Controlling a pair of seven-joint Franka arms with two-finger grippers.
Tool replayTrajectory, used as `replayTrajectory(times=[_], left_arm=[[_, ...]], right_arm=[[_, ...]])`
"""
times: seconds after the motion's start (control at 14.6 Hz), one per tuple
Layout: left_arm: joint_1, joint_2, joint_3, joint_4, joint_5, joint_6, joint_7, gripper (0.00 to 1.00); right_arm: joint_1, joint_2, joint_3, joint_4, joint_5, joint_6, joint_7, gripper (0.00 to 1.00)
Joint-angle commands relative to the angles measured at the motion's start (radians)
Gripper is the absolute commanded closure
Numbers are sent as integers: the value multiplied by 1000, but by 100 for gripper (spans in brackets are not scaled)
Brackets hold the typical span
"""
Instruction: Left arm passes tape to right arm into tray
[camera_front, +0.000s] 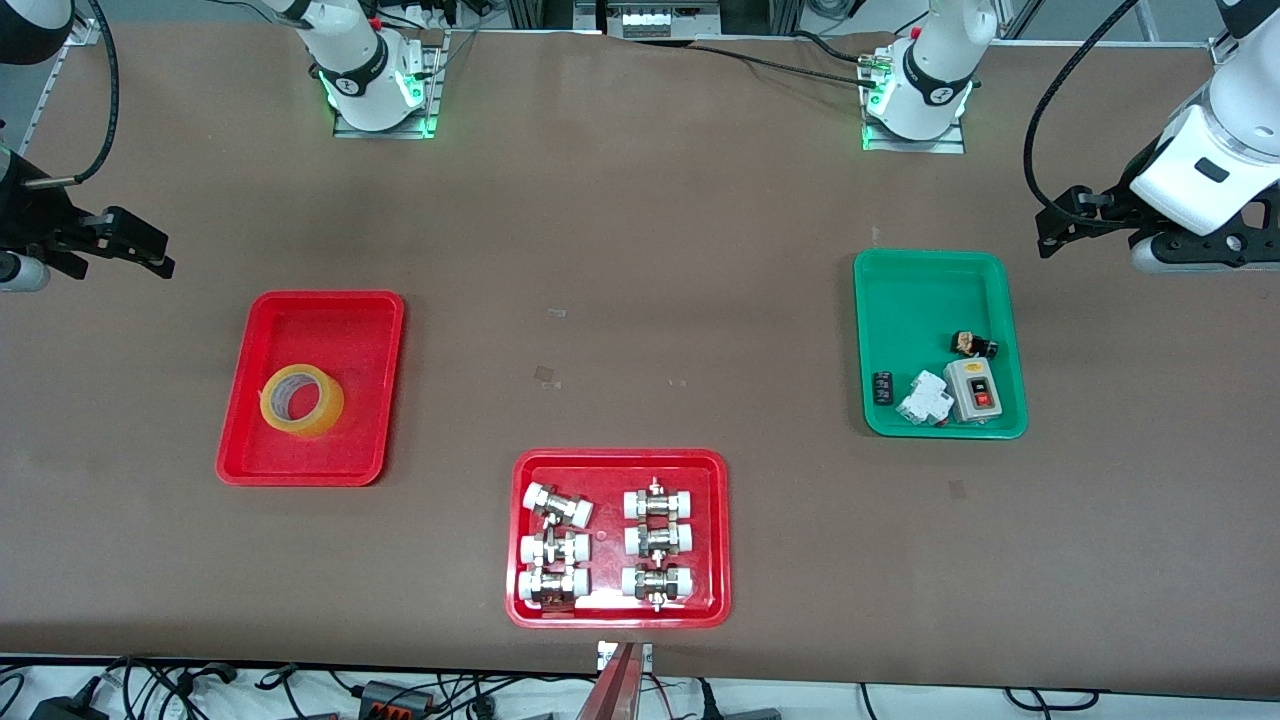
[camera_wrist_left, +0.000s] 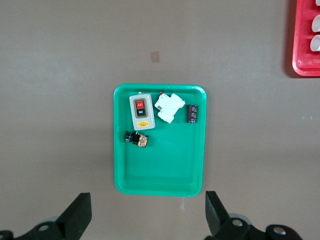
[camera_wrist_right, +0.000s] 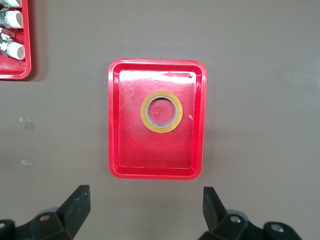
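Front view: tape (camera_front: 301, 400) in tray (camera_front: 245, 400).

Translucent yellow tape (camera_front: 301, 400) with a pale core, on a plain red tray (camera_front: 250, 440). At the tape's 4 o'clock in the front view, a second red tray (camera_front: 617, 462) bears white-capped metal fittings (camera_front: 606, 545). Green tray (camera_front: 930, 290); brown table (camera_front: 640, 250); black gripper fingers (camera_wrist_left: 77, 215).

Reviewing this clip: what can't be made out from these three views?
- Left end effector: front view's edge cuts off its arm.
- Right end effector: same, cut off at the opposite edge.
- Wider red tray of white-capped metal fittings: mostly outside both wrist views.
- Small black parts in the green plastic tray: too small to identify.
- Translucent yellow packing tape roll in the plain red rectangular tray: its underside is hidden.
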Motion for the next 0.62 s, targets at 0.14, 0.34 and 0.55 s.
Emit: replayTrajectory(times=[0.14,0.34,0.55], left_arm=[[4,-6,-1,11,12,-15,23,0],[4,-6,-1,12,12,-15,23,0],[4,-6,-1,12,12,-15,23,0]], right_arm=[[3,-26,-10,-20,0,-3,7,0],[4,-26,-10,-20,0,-20,6,0],[6,-24,-8,-20,0,-26,6,0]])
